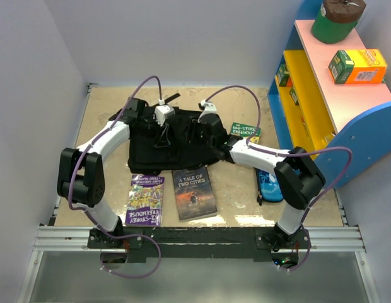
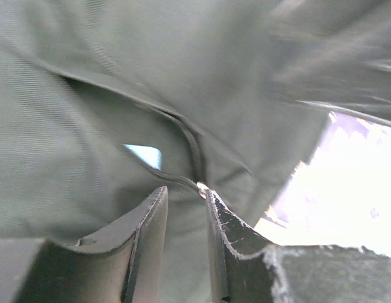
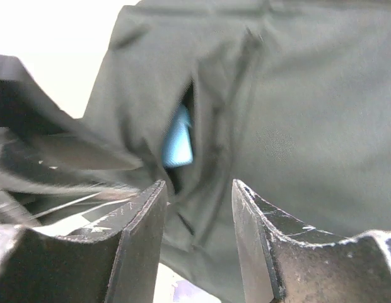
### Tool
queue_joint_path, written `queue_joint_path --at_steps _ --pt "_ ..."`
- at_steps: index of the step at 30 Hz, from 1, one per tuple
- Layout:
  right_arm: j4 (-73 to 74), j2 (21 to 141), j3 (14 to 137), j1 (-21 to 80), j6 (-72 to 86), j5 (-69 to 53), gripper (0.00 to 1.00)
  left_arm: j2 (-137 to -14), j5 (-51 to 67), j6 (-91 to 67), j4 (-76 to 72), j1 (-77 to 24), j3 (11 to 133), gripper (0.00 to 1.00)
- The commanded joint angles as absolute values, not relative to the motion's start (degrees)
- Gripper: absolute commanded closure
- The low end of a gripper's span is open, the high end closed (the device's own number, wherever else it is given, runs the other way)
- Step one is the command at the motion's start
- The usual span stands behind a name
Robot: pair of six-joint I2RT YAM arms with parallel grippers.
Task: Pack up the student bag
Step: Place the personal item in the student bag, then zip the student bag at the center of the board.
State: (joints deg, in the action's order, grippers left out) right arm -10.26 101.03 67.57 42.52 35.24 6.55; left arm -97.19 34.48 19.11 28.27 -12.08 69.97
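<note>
**Operator:** Stock on the table [image 1: 106, 108], please.

**Clerk:** For your list.
- Item one: student bag [image 1: 176, 151]. It is black and soft, slumped at the middle of the table towards the rear, with both arms reaching onto it.
- Item two: purple Treehouse book [image 1: 145, 199]. It lies flat near the front edge, left of centre.
- Item three: "A Tale of Two Cities" [image 1: 194, 193]. It lies flat just beside item two on the right, apart from it.
- Item four: green Treehouse book [image 1: 245, 132]. It sits just beside the bag's right side, its near edge hidden by the right arm.
- Item five: blue pencil case [image 1: 269, 187]. It is largely hidden behind the right arm's elbow.
- Off the table, on your right: shelf unit [image 1: 312, 47], carrying a green canister [image 1: 337, 22] and an orange-and-green box [image 1: 357, 67].

**Operator:** And the tools?

**Clerk:**
- The left tool [image 2: 186, 192] has its fingers parted by a narrow gap, close over a zipper seam in the bag's fabric. Cloth shows through the gap and nothing is clamped. You cannot tell whether the tips touch.
- The right tool [image 3: 198, 185] has its fingers spread wider, over a slit in the fabric, with nothing between them.
- A pale blue patch [image 3: 178, 139] shows inside that slit, and you cannot tell what it is.

Both wrist views are blurred.
</note>
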Motion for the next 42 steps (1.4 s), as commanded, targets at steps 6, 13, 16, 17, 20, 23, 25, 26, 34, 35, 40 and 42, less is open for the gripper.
queue_joint_path --at_steps 6,13,16,17,20,23,25,26,34,35,40,42 --pt "-11.3 101.5 62.7 42.8 37.3 8.3 0.52 -91.8 33.8 32.7 34.5 -19.5 63.5 0.65" --pt "-11.2 102.3 62.6 42.8 37.2 8.0 0.52 -90.9 26.3 31.8 32.3 -19.5 62.4 0.62" --pt "-11.5 102.5 62.6 42.8 37.0 7.7 0.52 -89.4 22.4 31.4 30.8 -19.5 61.9 0.57" --pt "-11.5 102.7 62.6 42.8 37.0 7.6 0.52 -89.1 21.9 31.4 30.6 -19.5 61.8 0.54" --pt "-11.6 103.1 62.8 42.7 37.0 7.4 0.52 -88.8 20.7 31.5 30.2 -20.0 61.3 0.46" --pt "-11.7 103.2 62.8 42.8 37.1 7.3 0.52 -89.1 20.3 31.5 29.5 -20.7 60.8 0.45" --pt "-11.7 103.1 62.8 42.8 37.2 7.4 0.52 -89.5 20.7 31.5 29.2 -21.2 60.4 0.46" --pt "-11.7 103.0 62.8 42.7 37.2 7.4 0.52 -89.8 20.7 31.4 29.2 -21.4 60.4 0.47" --pt "-11.7 102.7 62.7 42.8 37.0 7.3 0.54 -90.9 19.7 34.3 30.4 -22.0 59.6 0.64" --pt "-11.9 102.7 62.7 42.7 37.0 7.1 0.54 -90.7 19.3 34.5 30.4 -22.1 59.6 0.67" --pt "-12.7 103.4 62.5 42.9 36.7 6.2 0.55 -89.2 16.3 35.8 30.3 -22.0 59.9 0.95" --pt "-13.2 103.4 62.1 42.8 36.8 5.7 0.55 -89.5 15.6 35.9 30.1 -22.0 60.3 0.98"
